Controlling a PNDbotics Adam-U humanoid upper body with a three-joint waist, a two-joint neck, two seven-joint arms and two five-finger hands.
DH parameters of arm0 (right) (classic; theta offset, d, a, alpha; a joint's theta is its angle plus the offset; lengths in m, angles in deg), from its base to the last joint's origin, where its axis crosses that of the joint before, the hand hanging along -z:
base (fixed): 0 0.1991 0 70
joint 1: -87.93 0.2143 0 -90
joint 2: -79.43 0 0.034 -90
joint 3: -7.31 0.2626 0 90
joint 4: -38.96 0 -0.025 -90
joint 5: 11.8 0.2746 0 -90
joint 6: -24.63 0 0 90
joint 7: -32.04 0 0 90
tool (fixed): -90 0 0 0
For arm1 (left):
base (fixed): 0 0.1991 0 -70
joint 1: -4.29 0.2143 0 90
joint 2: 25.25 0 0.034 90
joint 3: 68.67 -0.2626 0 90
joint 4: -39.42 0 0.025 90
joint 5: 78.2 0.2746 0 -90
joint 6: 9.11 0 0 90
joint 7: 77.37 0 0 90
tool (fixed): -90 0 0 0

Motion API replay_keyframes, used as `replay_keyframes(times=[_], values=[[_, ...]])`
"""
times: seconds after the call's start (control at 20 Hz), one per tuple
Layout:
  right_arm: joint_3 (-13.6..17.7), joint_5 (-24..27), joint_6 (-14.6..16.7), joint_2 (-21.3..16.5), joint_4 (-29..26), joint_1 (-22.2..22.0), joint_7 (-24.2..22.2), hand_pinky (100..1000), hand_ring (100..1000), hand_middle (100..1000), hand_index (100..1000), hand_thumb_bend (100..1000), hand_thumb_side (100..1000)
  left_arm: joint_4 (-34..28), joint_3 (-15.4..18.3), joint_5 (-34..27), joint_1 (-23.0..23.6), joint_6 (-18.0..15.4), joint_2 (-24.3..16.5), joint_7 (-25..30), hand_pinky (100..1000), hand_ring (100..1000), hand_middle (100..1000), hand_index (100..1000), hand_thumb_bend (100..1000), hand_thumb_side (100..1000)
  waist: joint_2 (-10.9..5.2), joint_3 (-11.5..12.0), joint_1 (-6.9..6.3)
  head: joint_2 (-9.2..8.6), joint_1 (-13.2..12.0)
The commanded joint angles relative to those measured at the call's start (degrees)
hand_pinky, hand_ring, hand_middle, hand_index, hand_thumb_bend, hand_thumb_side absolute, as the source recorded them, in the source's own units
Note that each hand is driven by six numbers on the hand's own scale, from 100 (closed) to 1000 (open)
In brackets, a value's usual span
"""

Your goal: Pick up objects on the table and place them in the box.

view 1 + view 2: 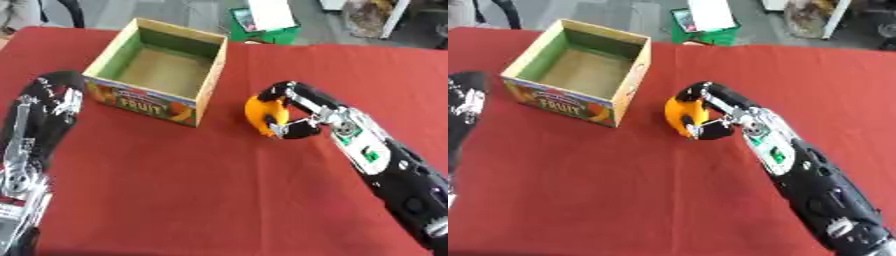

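Observation:
An orange round object (260, 114) sits just right of the box, with my right hand (296, 111) curled round it, fingers over its top and thumb under its lower side. The fruit box (162, 70) is an open cardboard carton with green inner walls and a "FRUIT" label on its front; its inside shows nothing but the brown floor. My left arm (39, 120) lies along the left edge of the red table; its hand is in view, open above the table.
The red tablecloth (201, 185) covers the whole table. Beyond the far edge stands a green crate (262, 27) with a white sheet on it, on the floor.

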State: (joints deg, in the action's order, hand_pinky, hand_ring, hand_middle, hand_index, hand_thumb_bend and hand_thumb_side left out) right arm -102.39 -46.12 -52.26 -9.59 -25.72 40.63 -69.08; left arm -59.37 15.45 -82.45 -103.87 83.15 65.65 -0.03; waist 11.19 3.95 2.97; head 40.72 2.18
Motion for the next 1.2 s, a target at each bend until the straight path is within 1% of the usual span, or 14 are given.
replay_keyframes(times=[0.05, 0.1, 0.15, 0.2, 0.25, 0.3, 0.35, 0.4, 0.45, 0.5, 0.6, 0.8, 1.2], values=[[0.84, -2.56, 0.00, -0.40, 0.18, 1.04, 2.01, 447, 587, 522, 675, 100, 100, -1.05, -0.04, -0.19, -0.76, -0.01, -0.41, 0.15, 875, 920, 734, 727, 235, 465, -0.71, 0.12, -0.27, -0.19, 0.10], [1.39, -3.50, -0.42, -0.48, 0.02, 1.19, 3.90, 385, 534, 457, 596, 100, 100, -1.05, -0.04, -0.21, -0.78, 0.00, -0.41, 0.14, 875, 920, 734, 727, 235, 465, -0.72, 0.18, -0.28, -0.20, 0.09], [1.66, -4.39, -0.86, -0.45, 0.05, 1.21, 5.86, 374, 527, 446, 581, 100, 100, -1.07, -0.03, -0.21, -0.80, 0.01, -0.41, 0.13, 875, 920, 734, 727, 235, 465, -0.71, 0.23, -0.28, -0.22, 0.11], [1.85, -4.99, -1.22, -0.38, 0.30, 1.22, 7.55, 276, 461, 336, 461, 100, 100, -1.09, -0.03, -0.23, -0.82, 0.02, -0.42, 0.13, 875, 920, 733, 727, 235, 465, -0.72, 0.26, -0.29, -0.21, 0.12], [2.01, -5.32, -1.48, -0.31, 0.68, 1.24, 9.04, 276, 461, 336, 461, 100, 100, -1.10, -0.04, -0.25, -0.84, 0.02, -0.43, 0.13, 875, 920, 733, 727, 235, 465, -0.72, 0.28, -0.29, -0.19, 0.13], [2.24, -5.53, -1.66, -0.28, 1.05, 1.30, 10.43, 226, 418, 242, 362, 100, 100, -1.12, -0.04, -0.26, -0.85, 0.02, -0.43, 0.14, 875, 920, 733, 727, 236, 465, -0.73, 0.30, -0.28, -0.19, 0.13], [2.47, -5.65, -1.82, -0.28, 1.37, 1.35, 11.79, 223, 414, 234, 352, 100, 100, -1.13, -0.03, -0.26, -0.85, 0.03, -0.43, 0.14, 875, 920, 733, 727, 235, 465, -0.74, 0.33, -0.27, -0.20, 0.14], [2.62, -5.72, -1.87, -0.30, 1.68, 1.39, 12.91, 227, 402, 204, 281, 100, 100, -1.13, -0.03, -0.27, -0.85, 0.03, -0.43, 0.14, 875, 920, 733, 727, 236, 464, -0.74, 0.35, -0.25, -0.21, 0.13], [2.75, -5.70, -1.82, -0.35, 1.98, 1.44, 13.78, 227, 400, 202, 268, 100, 100, -1.13, -0.03, -0.27, -0.85, 0.04, -0.43, 0.13, 875, 920, 733, 727, 236, 464, -0.75, 0.36, -0.22, -0.21, 0.14], [2.94, -5.60, -1.77, -0.45, 2.26, 1.56, 14.56, 221, 383, 182, 198, 100, 100, -1.14, -0.04, -0.28, -0.85, 0.04, -0.43, 0.13, 875, 920, 733, 727, 236, 464, -0.76, 0.37, -0.18, -0.23, 0.15], [3.37, -5.07, -1.78, -0.56, 2.89, 1.76, 15.75, 209, 365, 160, 179, 100, 100, -1.16, -0.04, -0.30, -0.89, 0.02, -0.41, 0.15, 875, 920, 733, 727, 237, 464, -0.78, 0.42, -0.13, -0.29, 0.18], [4.38, -2.92, -2.30, -1.03, 3.30, 2.38, 17.42, 202, 361, 151, 173, 100, 100, -1.23, -0.09, -0.31, -0.93, 0.00, -0.40, 0.20, 875, 919, 732, 727, 238, 463, -0.81, 0.62, -0.06, -0.36, 0.21], [6.44, 0.99, -4.07, -3.36, 0.68, 6.25, 18.65, 206, 358, 149, 172, 100, 100, -1.42, -1.08, -0.48, -1.50, 0.07, -0.03, 1.10, 875, 920, 732, 726, 238, 464, -0.89, 2.21, 0.41, -0.55, 0.41]])
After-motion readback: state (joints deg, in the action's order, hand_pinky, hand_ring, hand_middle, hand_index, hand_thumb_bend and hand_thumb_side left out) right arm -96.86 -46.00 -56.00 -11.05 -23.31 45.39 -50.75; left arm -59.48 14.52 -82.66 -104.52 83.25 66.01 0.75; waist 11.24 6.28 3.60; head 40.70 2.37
